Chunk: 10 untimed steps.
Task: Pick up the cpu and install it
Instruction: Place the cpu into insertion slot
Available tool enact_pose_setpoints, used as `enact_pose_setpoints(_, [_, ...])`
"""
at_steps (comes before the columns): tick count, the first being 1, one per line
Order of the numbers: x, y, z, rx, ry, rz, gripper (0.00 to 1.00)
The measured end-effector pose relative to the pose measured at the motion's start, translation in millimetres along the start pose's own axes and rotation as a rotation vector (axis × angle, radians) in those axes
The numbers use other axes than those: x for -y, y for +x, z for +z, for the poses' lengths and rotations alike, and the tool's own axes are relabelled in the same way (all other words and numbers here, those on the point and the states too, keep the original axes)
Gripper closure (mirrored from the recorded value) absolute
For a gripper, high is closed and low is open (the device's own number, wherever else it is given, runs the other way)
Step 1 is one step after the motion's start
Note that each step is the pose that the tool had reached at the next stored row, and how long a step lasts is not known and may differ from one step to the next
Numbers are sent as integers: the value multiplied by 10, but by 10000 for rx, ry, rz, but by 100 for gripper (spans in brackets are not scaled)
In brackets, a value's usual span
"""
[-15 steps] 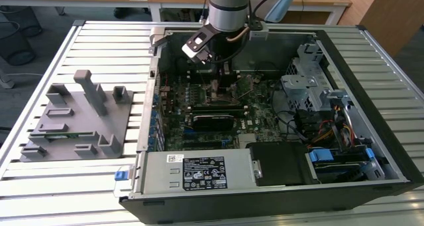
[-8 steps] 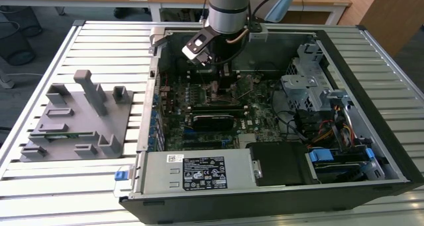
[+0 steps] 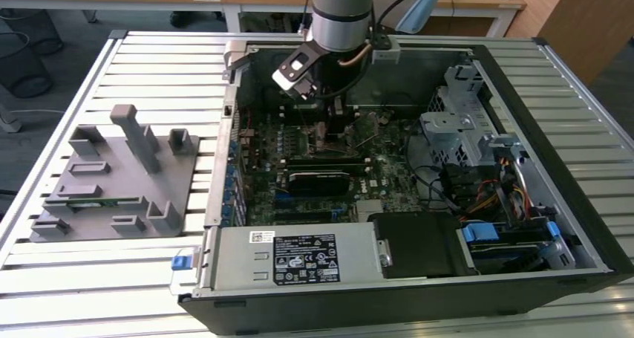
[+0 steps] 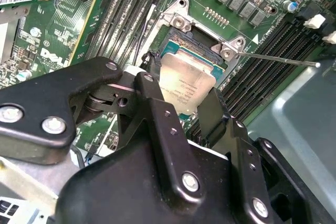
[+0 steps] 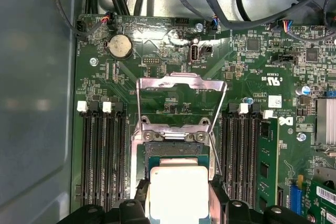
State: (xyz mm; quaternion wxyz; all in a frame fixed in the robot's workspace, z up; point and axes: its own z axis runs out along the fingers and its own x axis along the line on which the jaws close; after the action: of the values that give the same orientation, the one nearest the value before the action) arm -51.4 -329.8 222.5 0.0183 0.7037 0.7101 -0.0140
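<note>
Silvery cpu (image 5: 178,192) sits clamped in the hand (image 5: 178,205) over the socket (image 5: 173,136).

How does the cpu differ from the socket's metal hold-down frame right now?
The cpu is a solid square plate; the frame is an open outline. The cpu is clamped in the gripper over the socket; the frame stands flipped open. Both are silvery metal.
</note>
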Motion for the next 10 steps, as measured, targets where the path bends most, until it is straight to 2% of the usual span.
enact_pose_setpoints(10, [0, 0, 17, 3, 2, 0, 47])
